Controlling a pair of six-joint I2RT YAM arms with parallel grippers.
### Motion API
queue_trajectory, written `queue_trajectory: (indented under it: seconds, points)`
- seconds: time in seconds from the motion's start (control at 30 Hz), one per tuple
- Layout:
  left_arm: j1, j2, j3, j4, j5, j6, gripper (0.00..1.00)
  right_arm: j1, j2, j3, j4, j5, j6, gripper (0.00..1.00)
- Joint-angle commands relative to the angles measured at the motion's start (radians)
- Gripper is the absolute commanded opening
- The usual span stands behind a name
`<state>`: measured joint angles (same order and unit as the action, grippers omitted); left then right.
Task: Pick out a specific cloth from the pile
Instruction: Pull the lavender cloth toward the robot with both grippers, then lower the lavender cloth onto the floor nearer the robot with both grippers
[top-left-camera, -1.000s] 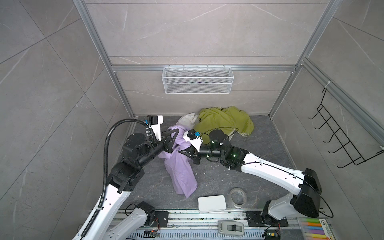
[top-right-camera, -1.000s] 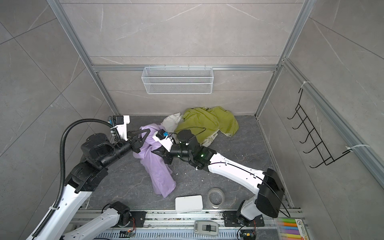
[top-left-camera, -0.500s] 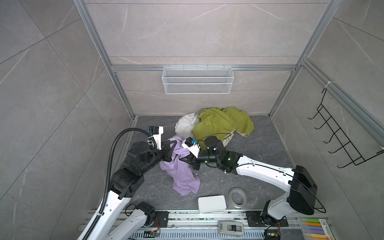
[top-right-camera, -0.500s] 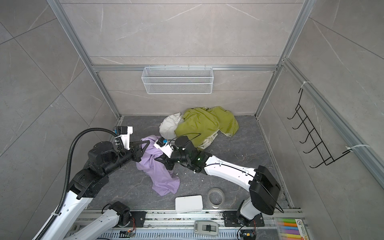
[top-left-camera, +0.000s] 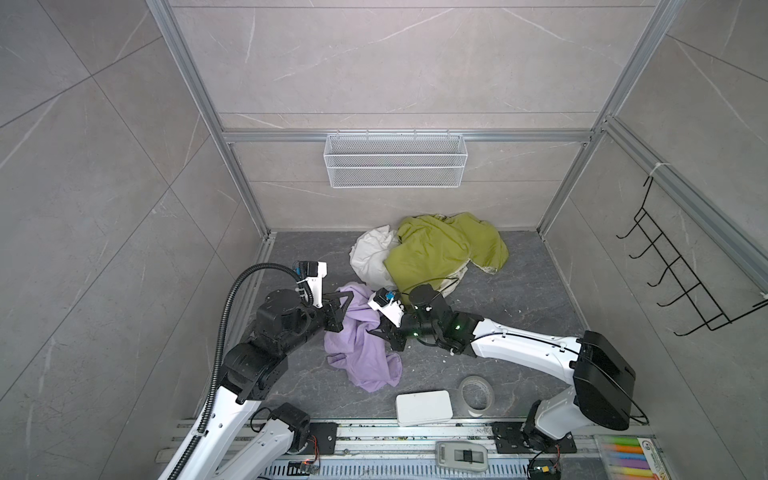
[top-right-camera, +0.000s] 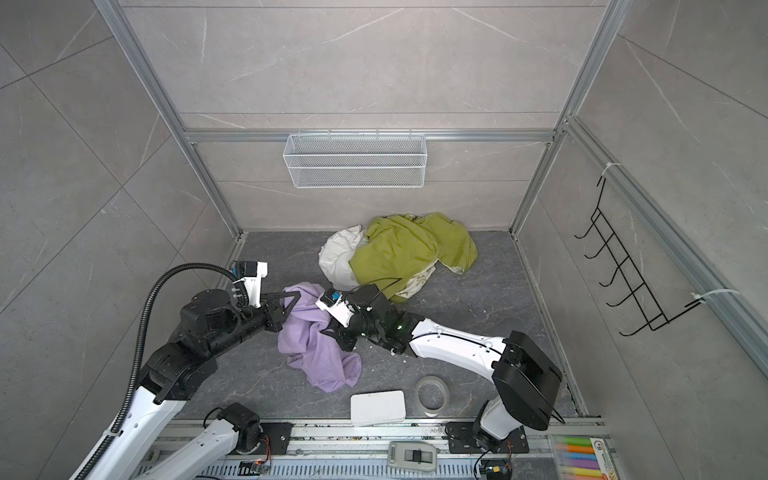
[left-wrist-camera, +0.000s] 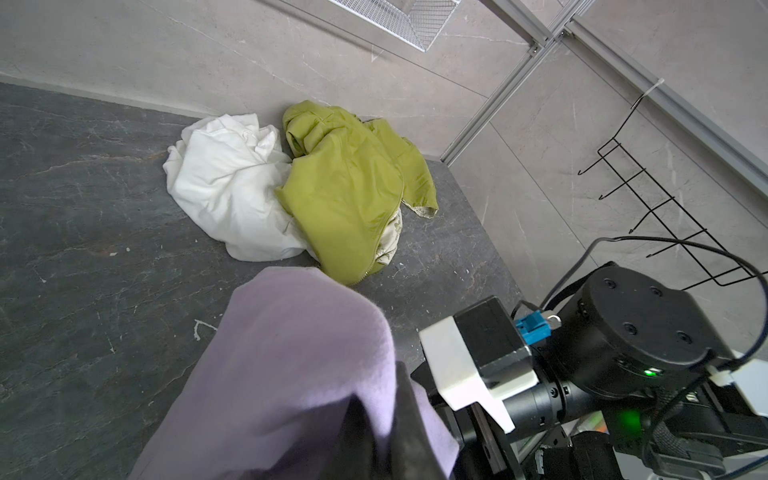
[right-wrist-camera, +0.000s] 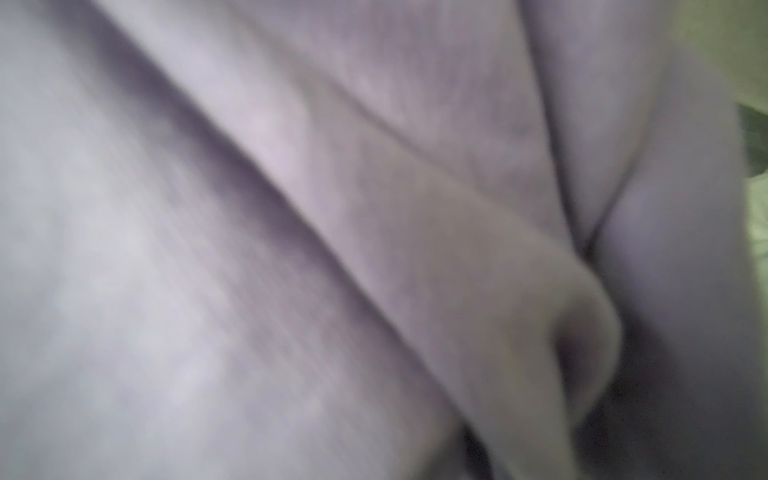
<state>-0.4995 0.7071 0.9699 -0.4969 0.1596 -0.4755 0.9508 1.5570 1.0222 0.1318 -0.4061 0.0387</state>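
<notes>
Left gripper is clamped on the top of the lavender cloth, and the right gripper pinches a fold just beside it. The soft, fleecy fabric bunches between them, its tail trailing in loose wrinkles over the dark stone-look floor. It sits near the pile but apart, as far as I can tell. The smooth olive-green cloth and crumpled white cloth lie heaped by the back wall. Looks like the separating step. Next, I'd say: lower it and release, well away from the heap.
</notes>
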Motion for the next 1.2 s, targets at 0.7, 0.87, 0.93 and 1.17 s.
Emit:
queue_trajectory:
  seconds: [0.7, 0.87, 0.93, 1.17]
  points:
    - [-0.003, -0.168, -0.242, -0.092, 0.044, -0.191, 0.00, -0.014, -0.091, -0.193, 0.012, 0.129, 0.060, 0.00]
    - [-0.005, -0.152, -0.297, -0.091, 0.035, -0.218, 0.00, -0.026, -0.083, -0.212, 0.019, 0.131, 0.069, 0.00]
    - [-0.009, -0.140, -0.325, -0.085, 0.035, -0.232, 0.00, -0.033, -0.080, -0.223, 0.030, 0.131, 0.073, 0.00]
    - [-0.026, -0.130, -0.397, -0.057, 0.023, -0.254, 0.00, -0.054, -0.069, -0.253, 0.048, 0.127, 0.086, 0.00]
